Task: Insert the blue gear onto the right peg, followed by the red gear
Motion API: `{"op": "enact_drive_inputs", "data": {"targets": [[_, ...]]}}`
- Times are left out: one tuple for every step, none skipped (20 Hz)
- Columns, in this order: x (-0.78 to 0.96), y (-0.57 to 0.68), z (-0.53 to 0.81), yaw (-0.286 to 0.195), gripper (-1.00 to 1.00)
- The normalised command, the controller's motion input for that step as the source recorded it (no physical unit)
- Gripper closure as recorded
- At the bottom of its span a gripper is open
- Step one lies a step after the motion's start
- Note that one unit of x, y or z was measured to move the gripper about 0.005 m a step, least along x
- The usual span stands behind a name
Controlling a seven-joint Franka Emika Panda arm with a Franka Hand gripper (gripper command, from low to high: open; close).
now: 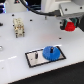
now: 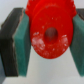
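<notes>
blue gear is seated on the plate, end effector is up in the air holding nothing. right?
Not quite. The blue gear is on the plate, but the end effector is not bare: the wrist view shows the red gear clamped between its pads. In the exterior view it hangs above the table.

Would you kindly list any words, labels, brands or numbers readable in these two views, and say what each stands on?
None can be read: no lettering shows on the red gear, the blue gear, the grey plate or the gripper; both views are small and blurred.
</notes>
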Motion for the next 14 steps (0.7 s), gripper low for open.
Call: {"op": "enact_drive_inputs", "data": {"targets": [[0.51, -0.39, 0.36, 0.000, 1.00], [0.51, -0.38, 0.33, 0.000, 1.00], [0.54, -0.36, 0.36, 0.000, 1.00], [0.58, -0.35, 0.34, 0.000, 1.00], [0.63, -0.35, 0.26, 0.000, 1.00], [0.66, -0.38, 0.23, 0.000, 1.00], [0.65, -0.34, 0.23, 0.000, 1.00], [0.66, -0.34, 0.22, 0.000, 1.00], [0.68, -0.33, 0.21, 0.000, 1.00], [0.70, -0.33, 0.18, 0.000, 1.00], [0.68, -0.32, 0.22, 0.000, 1.00], [0.69, -0.31, 0.19, 0.000, 1.00], [0.70, -0.30, 0.16, 0.000, 1.00], [0.74, -0.29, 0.15, 0.000, 1.00]]}}
